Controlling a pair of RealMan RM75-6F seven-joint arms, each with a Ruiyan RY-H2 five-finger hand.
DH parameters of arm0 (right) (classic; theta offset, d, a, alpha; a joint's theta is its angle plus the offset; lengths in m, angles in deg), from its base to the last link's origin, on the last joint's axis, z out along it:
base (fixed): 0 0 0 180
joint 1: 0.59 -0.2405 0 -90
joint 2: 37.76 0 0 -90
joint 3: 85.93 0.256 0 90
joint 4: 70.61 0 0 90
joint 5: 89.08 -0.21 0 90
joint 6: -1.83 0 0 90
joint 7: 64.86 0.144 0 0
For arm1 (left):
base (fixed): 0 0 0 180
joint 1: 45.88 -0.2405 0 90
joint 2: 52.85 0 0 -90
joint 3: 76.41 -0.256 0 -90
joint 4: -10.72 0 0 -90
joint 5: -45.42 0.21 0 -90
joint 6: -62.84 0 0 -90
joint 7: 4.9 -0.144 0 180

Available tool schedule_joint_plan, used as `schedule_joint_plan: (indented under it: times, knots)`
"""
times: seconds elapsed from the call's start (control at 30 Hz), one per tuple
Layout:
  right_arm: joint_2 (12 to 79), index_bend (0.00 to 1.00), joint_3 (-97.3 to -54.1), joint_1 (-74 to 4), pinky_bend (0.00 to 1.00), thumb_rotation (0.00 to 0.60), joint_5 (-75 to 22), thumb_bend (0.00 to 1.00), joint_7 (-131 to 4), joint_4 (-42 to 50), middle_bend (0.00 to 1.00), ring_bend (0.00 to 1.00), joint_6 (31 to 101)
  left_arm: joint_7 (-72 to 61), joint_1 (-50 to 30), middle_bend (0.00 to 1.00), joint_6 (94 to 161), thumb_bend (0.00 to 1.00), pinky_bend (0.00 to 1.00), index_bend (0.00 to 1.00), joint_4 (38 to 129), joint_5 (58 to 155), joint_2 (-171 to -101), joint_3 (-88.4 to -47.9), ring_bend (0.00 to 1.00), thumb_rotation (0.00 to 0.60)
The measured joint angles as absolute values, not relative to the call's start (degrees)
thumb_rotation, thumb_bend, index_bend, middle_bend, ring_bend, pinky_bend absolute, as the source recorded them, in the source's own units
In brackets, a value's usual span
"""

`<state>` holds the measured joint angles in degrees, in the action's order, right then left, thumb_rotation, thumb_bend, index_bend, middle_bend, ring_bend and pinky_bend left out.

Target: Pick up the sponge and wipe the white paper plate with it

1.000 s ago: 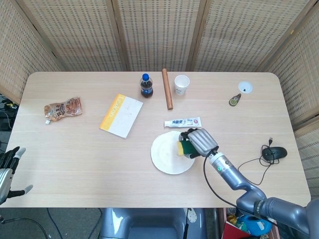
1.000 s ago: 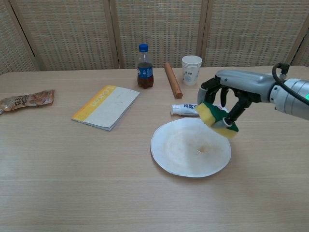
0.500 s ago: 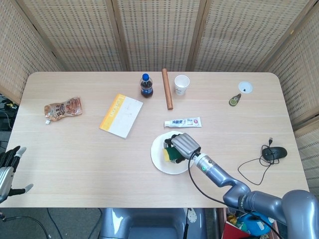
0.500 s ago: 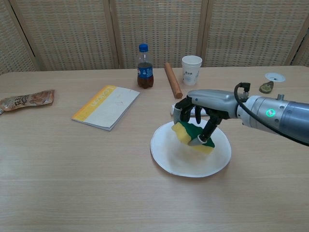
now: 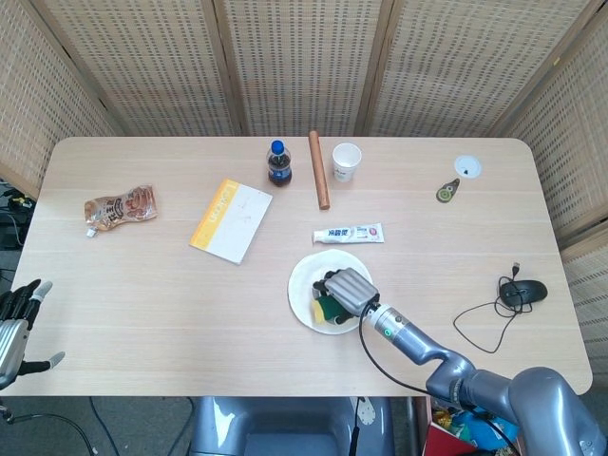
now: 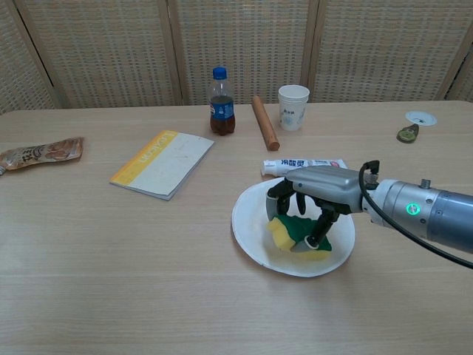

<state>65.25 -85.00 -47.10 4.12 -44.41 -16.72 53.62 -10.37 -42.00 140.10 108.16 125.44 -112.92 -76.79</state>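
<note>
The desk (image 5: 142, 275) carries the white paper plate (image 6: 253, 238) near the middle of its front edge, and the right robot hand (image 6: 314, 203) presses the sponge (image 6: 295, 234) down onto it, fingers curled around the yellow-and-green block. The left robot hand (image 5: 19, 318) waits off the desk's front left corner, fingers apart and holding nothing.

The main risk, as I judge it, is the plate itself: it is light and nothing pins it, so a sideways stroke may drag it toward the toothpaste tube (image 6: 303, 164) just behind rather than wipe it. Too much downward force could also buckle the rim or tip the plate up.

The yellow-edged booklet (image 6: 162, 163), the dark drink bottle (image 6: 221, 103), the snack pouch (image 6: 41, 153), the paper cup (image 6: 293, 107) and the tube all bear print, probably brand names, but none is legible.
</note>
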Motion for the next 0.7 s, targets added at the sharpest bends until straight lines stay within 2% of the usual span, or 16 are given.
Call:
schedule_joint_plan:
  times: [0.33,0.7]
  knots:
    - [67.92,0.47,-86.00,-46.47,0.43,0.600,3.23,0.33,-41.21,-21.54,0.52,0.35,53.32,-10.31,-41.81,0.00,139.73,0.00,0.00,0.00,107.94,125.31,-112.97,-76.94,0.00,0.600]
    - [68.66,0.47,-85.30,-46.22,0.43,0.600,2.33,0.34,-40.58,-21.51,0.52,0.35,54.63,-10.62,-41.99,0.00,140.20,0.00,0.00,0.00,108.14,125.76,-113.07,-77.28,0.00,0.600]
